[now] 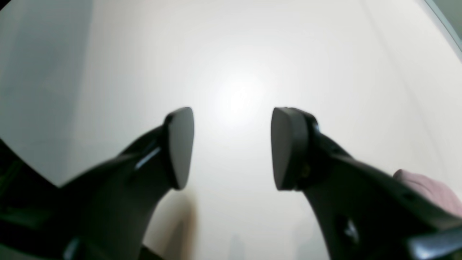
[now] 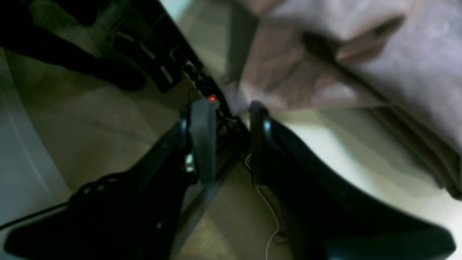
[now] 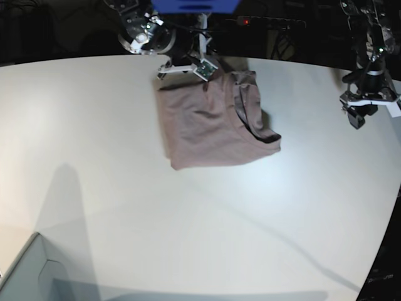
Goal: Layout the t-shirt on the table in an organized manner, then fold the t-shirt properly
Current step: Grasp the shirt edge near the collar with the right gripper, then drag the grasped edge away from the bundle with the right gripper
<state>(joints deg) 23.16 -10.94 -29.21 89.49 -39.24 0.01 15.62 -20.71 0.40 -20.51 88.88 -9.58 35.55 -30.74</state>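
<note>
Jaws on the left gripper [image 1: 232, 148] are being held wide apart in the left wrist view, with nothing but bare white table [image 1: 234, 54] being seen between the two dark pads [image 1: 180, 148]. So nothing's being gripped there. A small bit of the t-shirt [image 1: 429, 189] is being glimpsed down at about 4 o'clock, behind the right-hand finger, well away from the gap.

In the right wrist view, things are being shown pretty blurry. The right gripper [image 2: 227, 112] is being kept with a narrow gap between its fingers, and the mauve cloth is being seen just past the tips, spreading up toward 1 o'clock. Whether any cloth is actually being pinched can't be told from this; the gap itself looks clear.

In the base view, the shirt is being laid folded on the table, at roughly 12 o'clock from the middle of the tabletop, near the far edge, with its collar at the 3 o'clock side. The right gripper [image 3: 203, 69] is being held right at the shirt's far edge. The left gripper [image 3: 358, 116] is being hung over bare table out at 2 o'clock, well apart from the shirt. A pale box corner [image 3: 31, 269] is being shown at 8 o'clock.
</note>
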